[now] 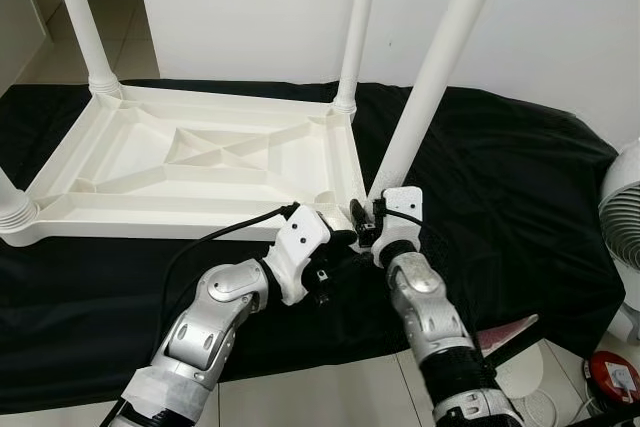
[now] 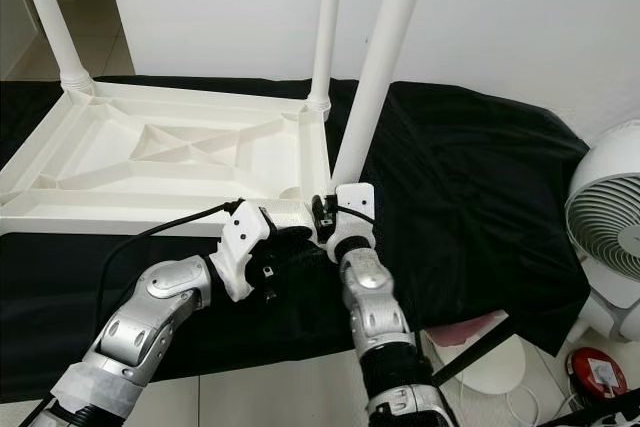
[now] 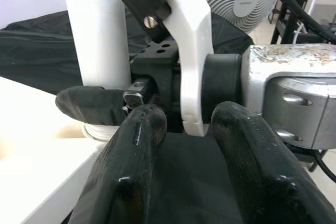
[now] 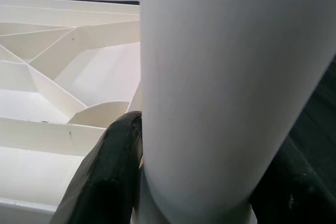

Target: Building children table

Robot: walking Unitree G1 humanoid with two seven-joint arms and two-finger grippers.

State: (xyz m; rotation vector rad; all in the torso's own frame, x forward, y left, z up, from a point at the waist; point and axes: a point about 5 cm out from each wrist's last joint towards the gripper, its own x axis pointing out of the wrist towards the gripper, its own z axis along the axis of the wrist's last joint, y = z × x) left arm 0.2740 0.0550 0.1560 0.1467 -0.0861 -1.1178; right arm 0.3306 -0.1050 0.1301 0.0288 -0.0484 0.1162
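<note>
A white plastic children's table [image 1: 150, 162] lies upside down on a black cloth. Its near right leg [image 1: 430, 77] leans slightly, with its base at the table's near right corner. My right gripper [image 1: 366, 217] is shut on that leg's base; in the right wrist view the leg [image 4: 226, 77] sits between the black fingers [image 4: 110, 177]. My left gripper [image 1: 335, 239] hovers just to the left of it, at the table's near edge. It is open with nothing between its fingers [image 3: 131, 166], and it faces the right wrist.
Three other legs stand upright at the far left [image 1: 85, 22], far right [image 1: 358, 27] and near left [image 1: 10, 209] corners. The black cloth [image 1: 500, 177] spreads to the right. A white fan [image 2: 610, 237] stands at the right, with a red object [image 1: 612, 379] on the floor and a white wall behind.
</note>
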